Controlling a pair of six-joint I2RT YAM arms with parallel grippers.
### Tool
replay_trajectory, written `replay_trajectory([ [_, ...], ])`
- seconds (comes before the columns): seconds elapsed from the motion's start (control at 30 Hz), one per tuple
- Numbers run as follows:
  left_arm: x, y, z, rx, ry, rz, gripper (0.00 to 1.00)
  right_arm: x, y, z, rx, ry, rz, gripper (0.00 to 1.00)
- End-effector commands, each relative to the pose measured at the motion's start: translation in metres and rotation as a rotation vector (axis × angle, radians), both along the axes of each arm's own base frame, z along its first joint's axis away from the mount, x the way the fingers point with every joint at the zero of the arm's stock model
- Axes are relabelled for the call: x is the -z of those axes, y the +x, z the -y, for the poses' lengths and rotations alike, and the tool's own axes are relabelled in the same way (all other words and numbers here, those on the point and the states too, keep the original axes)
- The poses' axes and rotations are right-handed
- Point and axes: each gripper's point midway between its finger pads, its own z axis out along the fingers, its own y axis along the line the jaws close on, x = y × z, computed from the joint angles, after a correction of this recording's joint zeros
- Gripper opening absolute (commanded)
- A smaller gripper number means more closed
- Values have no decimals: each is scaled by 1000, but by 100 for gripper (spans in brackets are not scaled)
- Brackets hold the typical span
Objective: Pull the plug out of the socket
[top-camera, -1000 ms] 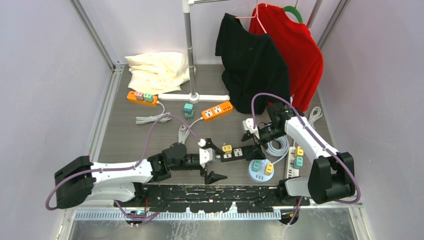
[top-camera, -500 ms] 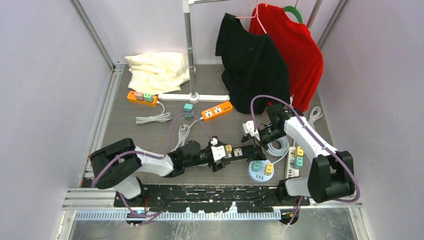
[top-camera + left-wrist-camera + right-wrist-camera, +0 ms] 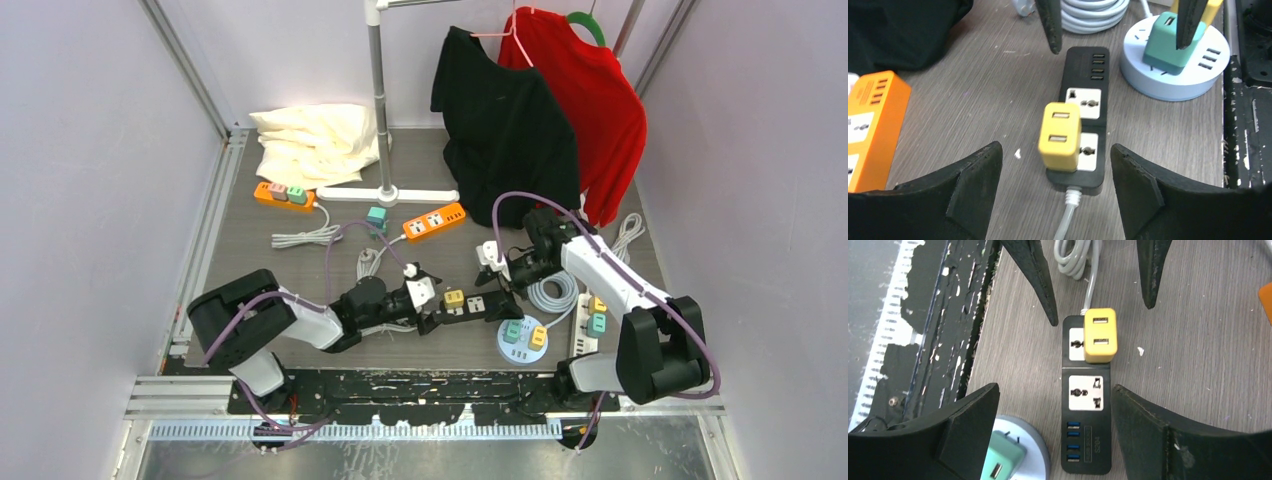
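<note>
The yellow plug (image 3: 1060, 136) is sitting in the black power strip (image 3: 1083, 60), at its 9 o'clock end in the top view, near the tabletop's (image 3: 260, 270) 6 o'clock edge. The left jaws are standing wide around the plug. The right jaws are gaping wide at the strip's 3 o'clock end. The strip's small print is proving unreadable.

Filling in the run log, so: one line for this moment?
phase: pre-grasp | left gripper: open, facing yellow plug, no contact | right gripper: open over black power strip | plug: seated
</note>
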Motion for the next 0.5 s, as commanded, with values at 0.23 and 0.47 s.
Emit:
replay_trajectory([
  [0.23,11,-2,-2,46,-114,-11,84,3,26,-49,110,23,35,82],
  [0.47,15,2,-3,40,-106,-16,83,19,30,-59,117,-33,47,76],
])
